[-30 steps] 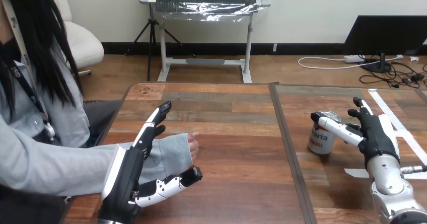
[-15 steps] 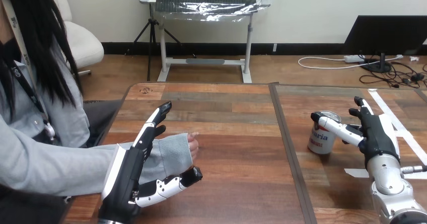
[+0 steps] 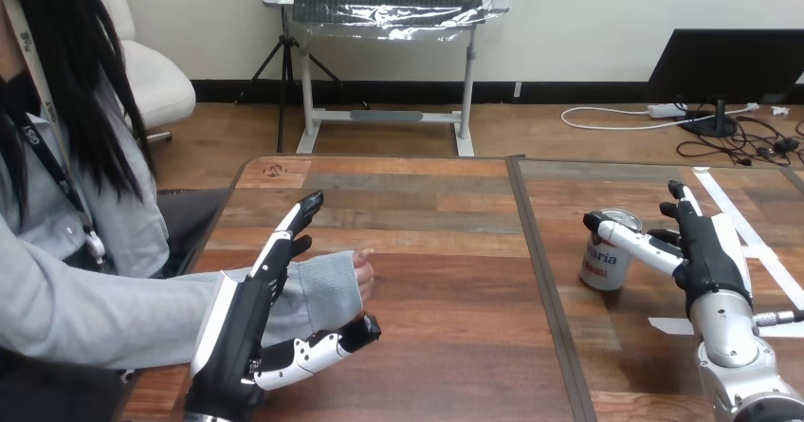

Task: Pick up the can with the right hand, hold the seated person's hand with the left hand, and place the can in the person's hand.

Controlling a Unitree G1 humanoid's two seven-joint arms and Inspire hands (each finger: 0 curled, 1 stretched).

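The can [image 3: 599, 270] is seen standing upright on the right-hand part of the wooden table [image 3: 446, 242], just beyond the dark seam [image 3: 539, 270] by which the two table boards are divided. The right hand [image 3: 709, 251] is held just beside the can, on its right. The thumb is stretched leftward across the can's upper part, with its tip at the rim, though contact cannot be confirmed. The fingers [image 3: 681, 197] are kept straight and pointed away from the robot, so the hand is released and the can is not grasped. Strips of white tape [image 3: 754, 242] are laid on the table near this hand, one running diagonally behind it and a shorter piece beside the silver forearm. At the left side of the table, the person's forearm is stretched out over the wood in a grey sleeve [image 3: 327, 284], and the person's hand [image 3: 364, 268] is mostly hidden within the cuff, with only curled fingertips exposed. The left hand [image 3: 235, 346] is raised at this sleeve: its fingers are extended straight across above the sleeve, with the tips past its far edge, while its thumb is angled rightward just below the cuff. The sleeved wrist is thus bracketed between fingers and thumb, but nothing is clasped, and the left hand is likewise relaxed.
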